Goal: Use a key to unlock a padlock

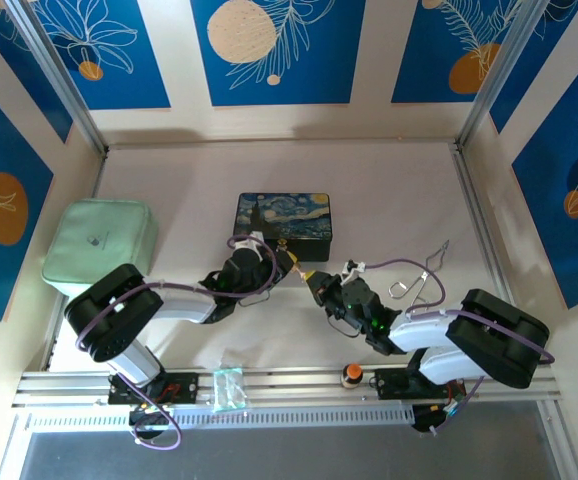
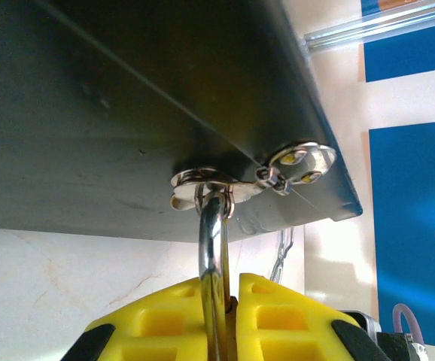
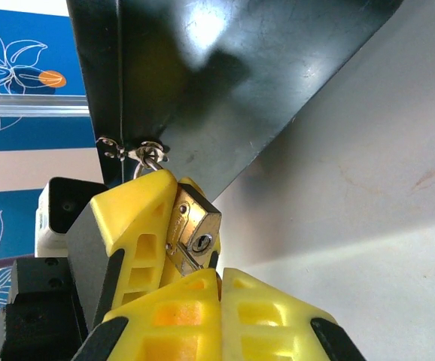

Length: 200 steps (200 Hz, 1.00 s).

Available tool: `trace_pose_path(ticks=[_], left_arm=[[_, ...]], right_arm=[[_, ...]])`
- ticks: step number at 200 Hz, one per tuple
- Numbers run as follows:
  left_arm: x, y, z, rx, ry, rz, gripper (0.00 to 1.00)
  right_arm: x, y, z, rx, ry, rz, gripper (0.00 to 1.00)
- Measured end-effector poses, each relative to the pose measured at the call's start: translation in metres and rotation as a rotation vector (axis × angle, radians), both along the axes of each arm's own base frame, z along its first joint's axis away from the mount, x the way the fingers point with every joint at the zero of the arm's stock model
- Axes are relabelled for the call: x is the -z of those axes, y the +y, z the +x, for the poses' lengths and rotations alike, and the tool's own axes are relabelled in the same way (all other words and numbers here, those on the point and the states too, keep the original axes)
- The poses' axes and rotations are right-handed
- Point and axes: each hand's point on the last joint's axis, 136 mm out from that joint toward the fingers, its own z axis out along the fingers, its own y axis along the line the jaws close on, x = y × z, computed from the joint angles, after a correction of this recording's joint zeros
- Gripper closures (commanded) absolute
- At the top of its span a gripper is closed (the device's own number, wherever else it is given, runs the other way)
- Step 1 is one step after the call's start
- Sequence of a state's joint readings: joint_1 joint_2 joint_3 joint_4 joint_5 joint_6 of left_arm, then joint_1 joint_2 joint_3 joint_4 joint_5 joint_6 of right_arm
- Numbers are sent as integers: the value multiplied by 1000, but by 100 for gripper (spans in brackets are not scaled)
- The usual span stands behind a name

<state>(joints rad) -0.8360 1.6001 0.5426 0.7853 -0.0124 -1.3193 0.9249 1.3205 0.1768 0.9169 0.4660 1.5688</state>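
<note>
The brass padlock (image 3: 193,228) hangs by its silver shackle (image 2: 213,244) from the hasp (image 2: 211,180) of the dark painted box (image 1: 284,222). My left gripper (image 2: 231,280) is shut on the padlock body, its yellow fingers (image 3: 136,219) flanking it in the right wrist view. The keyhole (image 3: 201,242) faces my right gripper (image 3: 220,272), which is shut just below the padlock, tips almost touching it. A thin dark sliver sits between its tips; the key is hidden. In the top view the two grippers (image 1: 281,262) (image 1: 319,285) meet at the box's front.
Thin wire ring loops (image 1: 419,275) lie on the table behind the right arm. A pale green pouch (image 1: 99,245) rests at the left. An orange-topped knob (image 1: 351,375) stands on the front rail. Side walls enclose the table.
</note>
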Motion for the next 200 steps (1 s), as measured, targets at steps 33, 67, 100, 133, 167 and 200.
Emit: trace_pose_path(ticks=[33, 67, 100, 133, 167, 200], left_arm=[[0, 1, 1, -3, 0, 0, 100], [0, 1, 2, -3, 1, -2, 100], [0, 1, 3, -6, -2, -4, 100], [1, 2, 3, -5, -4, 0, 100], [0, 2, 4, -8, -5, -1, 100], [0, 3, 5, -10, -6, -4, 100]], right_arm=[[1, -2, -1, 12, 10, -1, 100], [1, -2, -1, 16, 8, -3, 100], [1, -1, -2, 16, 6, -5, 100], [3, -2, -3, 21, 7, -11, 100], [4, -3, -2, 26, 9, -15, 100], [7, -6, -3, 35, 16, -18, 100]])
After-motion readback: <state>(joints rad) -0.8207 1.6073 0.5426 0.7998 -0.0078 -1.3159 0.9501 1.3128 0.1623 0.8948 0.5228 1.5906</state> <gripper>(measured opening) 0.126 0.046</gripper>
